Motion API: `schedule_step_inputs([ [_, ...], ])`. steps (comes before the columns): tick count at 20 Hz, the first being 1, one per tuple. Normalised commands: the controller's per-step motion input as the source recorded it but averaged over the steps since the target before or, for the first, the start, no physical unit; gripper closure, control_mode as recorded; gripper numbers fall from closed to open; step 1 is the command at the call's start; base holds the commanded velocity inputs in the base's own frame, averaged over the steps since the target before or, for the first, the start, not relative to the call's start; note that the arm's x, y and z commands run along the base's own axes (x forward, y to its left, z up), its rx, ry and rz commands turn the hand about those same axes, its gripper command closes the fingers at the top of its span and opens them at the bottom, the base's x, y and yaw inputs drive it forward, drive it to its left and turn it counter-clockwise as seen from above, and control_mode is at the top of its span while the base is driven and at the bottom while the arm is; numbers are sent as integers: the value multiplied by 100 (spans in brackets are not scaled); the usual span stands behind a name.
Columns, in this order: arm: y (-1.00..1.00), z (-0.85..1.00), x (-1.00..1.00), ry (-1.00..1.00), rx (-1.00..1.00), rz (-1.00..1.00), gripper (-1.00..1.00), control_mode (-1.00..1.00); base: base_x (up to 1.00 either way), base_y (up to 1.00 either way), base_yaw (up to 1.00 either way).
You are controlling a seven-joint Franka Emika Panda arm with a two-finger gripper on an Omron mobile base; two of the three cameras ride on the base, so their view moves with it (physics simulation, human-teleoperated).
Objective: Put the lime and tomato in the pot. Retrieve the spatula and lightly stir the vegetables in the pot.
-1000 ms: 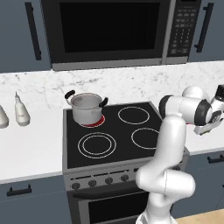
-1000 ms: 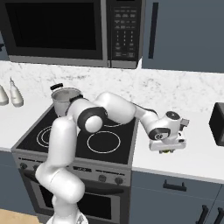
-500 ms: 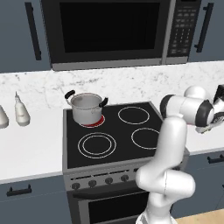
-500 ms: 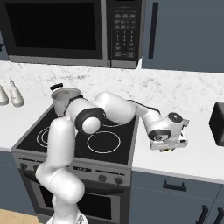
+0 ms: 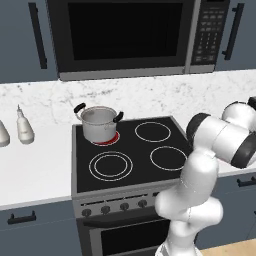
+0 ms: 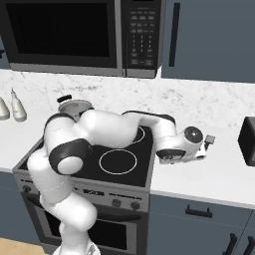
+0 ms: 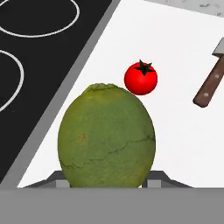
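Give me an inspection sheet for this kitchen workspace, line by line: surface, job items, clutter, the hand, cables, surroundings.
Surface: white counter right of the black stovetop.
Job's things: lime close before the hand camera, between the fingertips; tomato on the counter just beyond it; spatula further right, brown handle showing; pot on the rear left burner, which glows red.
Clutter: two white bottles left of the stove.
Hand: hand low over the counter, fingers either side of the lime; grip not confirmed.
Cables: nothing seen.
Surroundings: microwave above, dark appliance at right.

Lime point(image 7: 106, 136) between fingers above counter point(image 7: 175, 144), tomato point(image 7: 141, 78) beyond.
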Motion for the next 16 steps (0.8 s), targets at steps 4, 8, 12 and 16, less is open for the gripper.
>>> schedule_step_inputs([
  [4,100,58,-18,-25,9,6,100,-100,0,0,0],
  [8,100,72,-2,-26,16,7,100,-100,0,0,0],
  [12,100,79,23,-23,11,5,100,-100,0,0,0],
  [16,100,81,51,-13,9,5,100,-100,0,0,0],
])
